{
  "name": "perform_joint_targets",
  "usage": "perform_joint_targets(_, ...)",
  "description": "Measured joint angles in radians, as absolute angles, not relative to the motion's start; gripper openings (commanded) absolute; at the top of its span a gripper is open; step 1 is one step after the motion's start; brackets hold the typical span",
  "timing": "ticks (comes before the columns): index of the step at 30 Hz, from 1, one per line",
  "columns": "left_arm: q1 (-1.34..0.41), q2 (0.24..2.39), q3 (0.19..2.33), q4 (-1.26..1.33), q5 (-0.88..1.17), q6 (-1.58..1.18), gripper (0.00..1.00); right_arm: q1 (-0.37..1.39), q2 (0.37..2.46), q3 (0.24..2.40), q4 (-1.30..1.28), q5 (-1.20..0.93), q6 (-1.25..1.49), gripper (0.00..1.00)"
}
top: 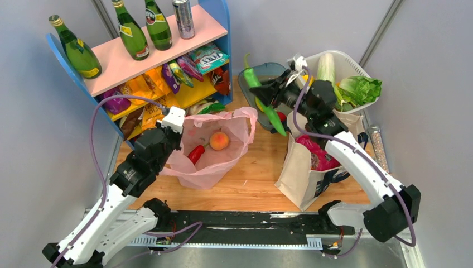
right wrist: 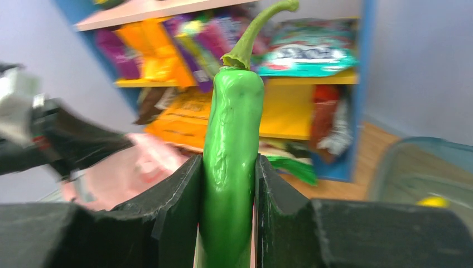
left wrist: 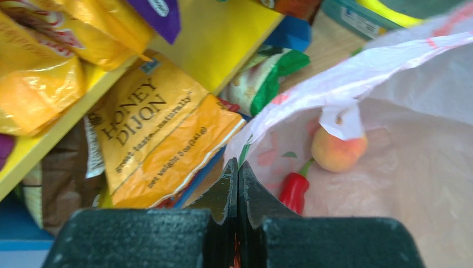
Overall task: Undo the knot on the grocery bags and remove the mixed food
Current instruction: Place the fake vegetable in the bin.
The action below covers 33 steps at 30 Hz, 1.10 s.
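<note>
bright, even light with faint shadows; top view sharp, right wrist view blurs the shelf [right wrist: 284, 114] behind.

Translucent pink bag [top: 209, 174] — green pepper [right wrist: 231, 145] — cream tote [top: 293, 173]

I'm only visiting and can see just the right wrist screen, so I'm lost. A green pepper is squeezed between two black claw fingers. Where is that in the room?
Observer: From above, the right claw holds the green pepper over a grey tub, between the shelf and a white basket.
Visitor: What's the pink blur on my left?
Observer: A pink bag, open, with a peach and a red pepper inside.
Visitor: And the black shape beside it?
Observer: The left claw, shut, apparently pinching that bag's rim.
</note>
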<state>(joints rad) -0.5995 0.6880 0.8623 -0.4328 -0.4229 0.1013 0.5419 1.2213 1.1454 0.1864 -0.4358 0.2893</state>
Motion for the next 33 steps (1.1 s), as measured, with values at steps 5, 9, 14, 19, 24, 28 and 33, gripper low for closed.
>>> perform_joint_targets(5, -0.599, 0.690, 0.838, -0.419, -0.308, 0.103, 0.00, 0.338, 1.334, 1.237, 0.168, -0.455, 0.226, 0.00)
perform_joint_targets(9, -0.599, 0.728, 0.838, -0.414, -0.254, 0.103, 0.00, 0.181, 1.457, 1.336, 0.163, -0.466, 0.176, 0.00)
perform_joint_targets(14, -0.599, 0.752, 0.831, -0.414, -0.220, 0.104, 0.00, 0.031, 1.632, 1.470, 0.157, -0.495, 0.117, 0.00)
perform_joint_targets(19, -0.599, 0.752, 0.830, -0.413, -0.214, 0.107, 0.00, -0.068, 1.832, 1.647, 0.154, -0.538, 0.056, 0.00)
perform_joint_targets(24, -0.599, 0.752, 0.830, -0.413, -0.210, 0.113, 0.00, -0.113, 2.017, 1.815, 0.147, -0.591, -0.015, 0.00)
perform_joint_targets(28, -0.599, 0.752, 0.829, -0.410, -0.195, 0.117, 0.00, -0.114, 2.138, 1.938, 0.107, -0.605, -0.077, 0.00)
perform_joint_targets(33, -0.599, 0.752, 0.829, -0.407, -0.180, 0.119, 0.00, -0.113, 2.210, 1.977, 0.047, -0.594, -0.136, 0.07)
